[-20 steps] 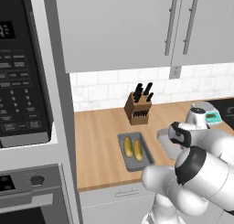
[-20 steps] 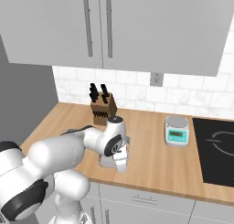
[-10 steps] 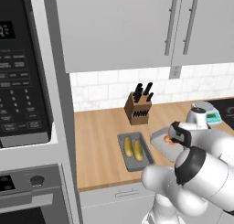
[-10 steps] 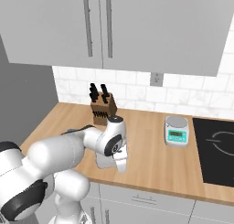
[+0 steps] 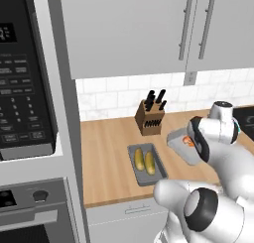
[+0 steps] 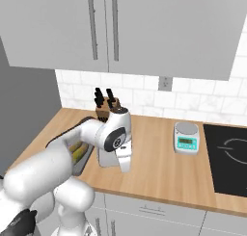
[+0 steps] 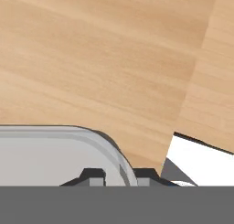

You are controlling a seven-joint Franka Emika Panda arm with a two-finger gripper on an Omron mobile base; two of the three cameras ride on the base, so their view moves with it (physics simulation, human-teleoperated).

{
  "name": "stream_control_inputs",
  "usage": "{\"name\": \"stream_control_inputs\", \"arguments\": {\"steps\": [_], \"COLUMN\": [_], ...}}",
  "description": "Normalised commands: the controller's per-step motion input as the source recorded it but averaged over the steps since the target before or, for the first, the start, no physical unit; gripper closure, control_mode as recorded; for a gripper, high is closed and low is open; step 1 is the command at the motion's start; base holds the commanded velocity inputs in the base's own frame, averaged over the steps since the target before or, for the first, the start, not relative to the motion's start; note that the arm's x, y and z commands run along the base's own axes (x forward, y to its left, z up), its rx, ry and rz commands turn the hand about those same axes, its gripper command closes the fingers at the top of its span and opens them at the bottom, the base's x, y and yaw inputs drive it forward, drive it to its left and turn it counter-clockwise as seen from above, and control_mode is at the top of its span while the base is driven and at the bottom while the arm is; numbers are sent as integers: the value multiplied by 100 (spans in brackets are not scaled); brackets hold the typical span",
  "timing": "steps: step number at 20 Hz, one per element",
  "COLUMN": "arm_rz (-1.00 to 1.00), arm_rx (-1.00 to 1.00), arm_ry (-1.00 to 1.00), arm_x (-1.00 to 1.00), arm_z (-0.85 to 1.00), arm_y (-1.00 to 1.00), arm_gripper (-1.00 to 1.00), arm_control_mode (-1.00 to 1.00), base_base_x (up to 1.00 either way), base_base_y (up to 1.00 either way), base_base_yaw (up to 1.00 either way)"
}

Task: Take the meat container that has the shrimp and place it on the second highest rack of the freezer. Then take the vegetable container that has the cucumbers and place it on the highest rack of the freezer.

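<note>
Your fingers (image 7: 93,175) are pinched on the rim of the shrimp container (image 7: 50,154), one tip inside the wall and one outside, with the wooden counter (image 7: 105,58) stretching beyond them in the hand view.

Reading the left base view from the left, you have the microwave (image 5: 22,83) in its tall column with an oven (image 5: 30,207) below it. Next comes the cucumber container (image 5: 147,162), a grey tray lying flat on the counter near its front edge, with two cucumbers (image 5: 144,160) side by side in it. Behind it, against the tiled wall, stands the knife block (image 5: 150,115). Further right, the shrimp container sits tilted by the arm's wrist, a bit of orange showing inside, well apart from the cucumber tray; you cannot tell whether it is clear of the counter.

In the right base view the gripper (image 6: 123,159) points down at the counter, and a kitchen scale (image 6: 186,137) sits further right, just beside the cooktop (image 6: 226,158).
</note>
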Motion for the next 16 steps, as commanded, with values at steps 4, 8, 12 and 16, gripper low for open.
{"name": "stream_control_inputs", "arguments": {"steps": [4, 8, 12, 16], "arm_rz": [-16, -19, -13, -5], "arm_rx": [0, 0, 2, 5], "arm_ry": [2, 1, 0, 1], "arm_x": [-13, -7, -19, -16], "arm_z": [85, 52, 55, 17], "arm_y": [16, 52, 54, 32], "arm_gripper": [100, 100, 100, 100], "arm_control_mode": [-100, -100, -100, -100], "base_base_x": [0, 0, 0, 0], "base_base_y": [0, 0, 0, 0], "base_base_yaw": [0, 0, 0, 0]}}
